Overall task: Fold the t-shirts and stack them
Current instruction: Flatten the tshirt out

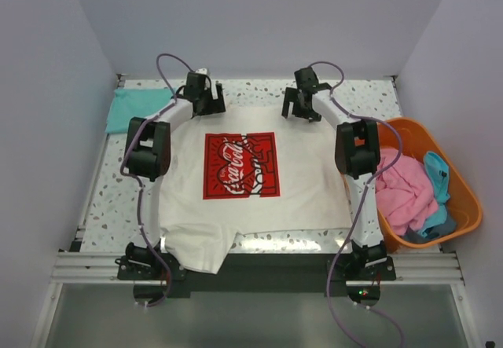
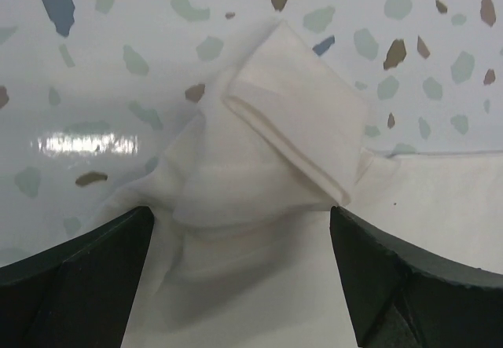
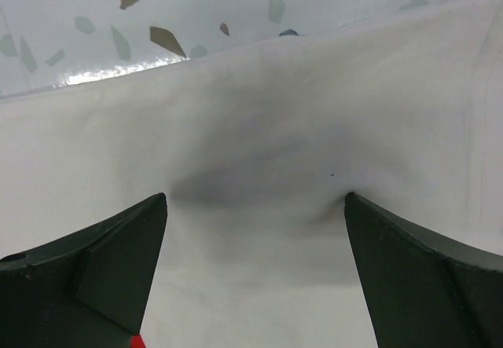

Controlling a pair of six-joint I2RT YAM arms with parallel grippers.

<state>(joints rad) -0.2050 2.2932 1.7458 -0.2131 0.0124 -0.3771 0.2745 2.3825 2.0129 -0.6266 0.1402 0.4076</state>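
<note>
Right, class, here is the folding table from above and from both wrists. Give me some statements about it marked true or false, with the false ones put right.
1. The cream t-shirt lies spread on the table with its red print facing up. True.
2. The pink t-shirt lies on the table. False: it is in the orange basket.
3. Both grippers are shut. False: the left gripper and the right gripper are open, at the cream t-shirt's far edge.
4. A teal t-shirt lies at the table's far left corner. True.
5. The orange basket stands on the left arm's side. False: it stands on the right.
</note>
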